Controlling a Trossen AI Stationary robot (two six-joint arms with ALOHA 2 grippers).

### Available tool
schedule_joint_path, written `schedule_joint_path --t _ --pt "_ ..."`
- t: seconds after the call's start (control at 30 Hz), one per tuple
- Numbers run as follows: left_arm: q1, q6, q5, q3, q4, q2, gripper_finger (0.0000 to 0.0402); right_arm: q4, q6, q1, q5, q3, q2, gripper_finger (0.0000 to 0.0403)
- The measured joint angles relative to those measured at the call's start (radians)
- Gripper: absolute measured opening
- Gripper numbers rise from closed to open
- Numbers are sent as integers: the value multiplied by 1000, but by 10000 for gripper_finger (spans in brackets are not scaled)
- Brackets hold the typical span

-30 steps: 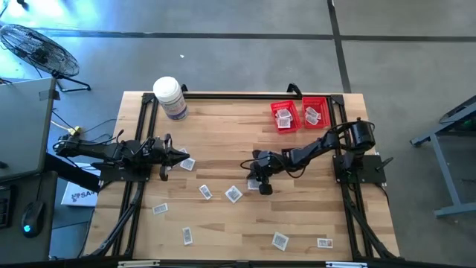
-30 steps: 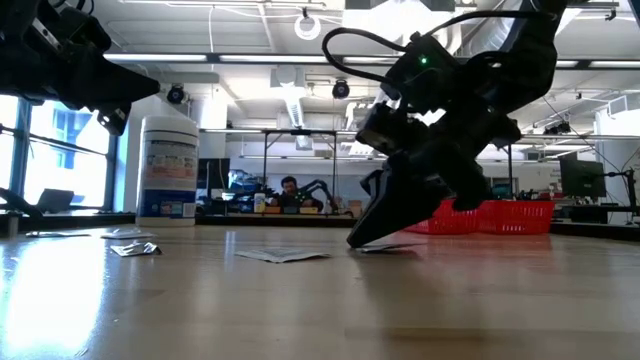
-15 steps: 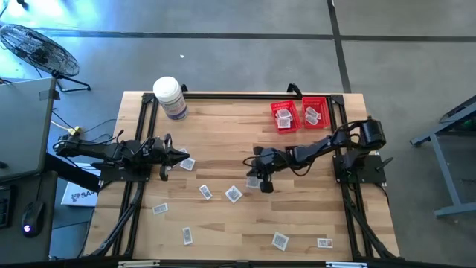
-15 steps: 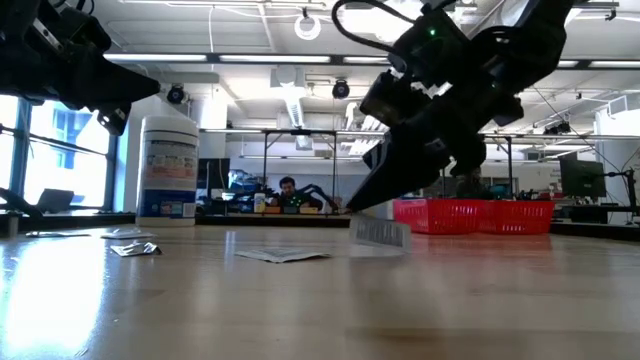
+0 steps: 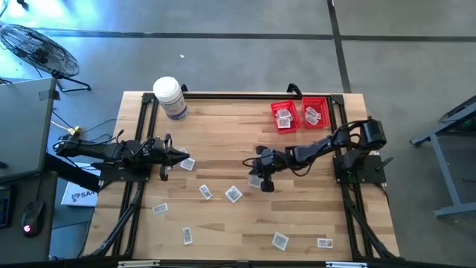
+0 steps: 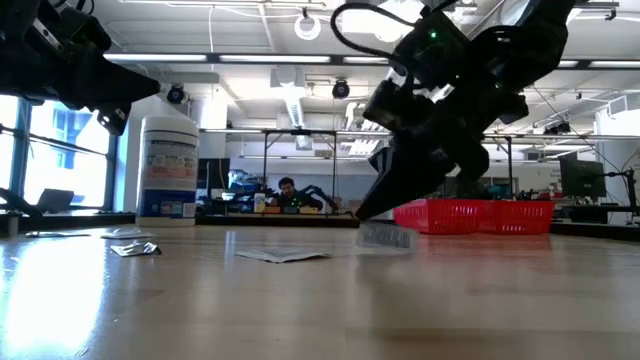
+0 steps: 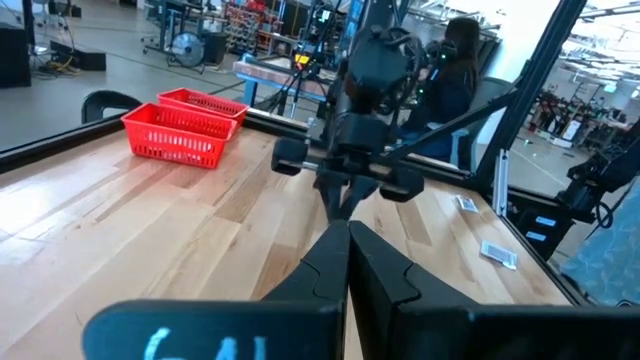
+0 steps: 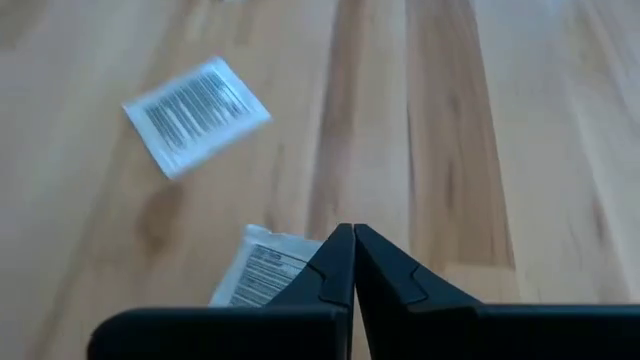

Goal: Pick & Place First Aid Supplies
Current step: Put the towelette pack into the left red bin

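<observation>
Jaws of the right gripper (image 6: pixel 368 214) are clenched on a small flat white packet (image 6: pixel 385 235), lifted just clear of the wooden tabletop (image 5: pixel 223 223), probably for carrying toward the red mesh baskets (image 5: pixel 300 115). Left gripper (image 5: pixel 181 155) idles, pinched empty, beside another packet.

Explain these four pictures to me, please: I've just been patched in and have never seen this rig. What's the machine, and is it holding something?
Two dark robot arms work at a wooden table. One picture looks straight down, one looks level along the tabletop, and two come from cameras on the wrists. Small white packets lie scattered, a white bottle stands at the back, and two red baskets already hold some packets. The right gripper, near the middle, has its fingers shut on one packet, lifted just off the wood. The left gripper waits shut at the left.
</observation>
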Motion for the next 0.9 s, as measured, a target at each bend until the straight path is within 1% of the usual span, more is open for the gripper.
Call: schedule_joint_path --t 0.17,0.33,0.5,0.6,0.73,0.8,0.9 --pt "0 0 3 0 -1 0 1 -6 22 -2 34 -33 11 2" --pt "0 0 5 0 0 0 1 -6 26 0 91 -45 6 16" --pt "0 0 5 0 0 0 1 -4 28 18 58 -45 -44 54" --pt "0 0 5 0 0 0 1 -4 28 59 53 -45 -69 82" --pt "0 0 5 0 -1 0 1 -1 29 134 60 -45 -59 114" --pt "0 0 5 0 -1 0 1 4 41 173 112 -44 -38 121" --pt "0 0 5 0 -1 0 1 -14 71 206 250 -45 -19 123"
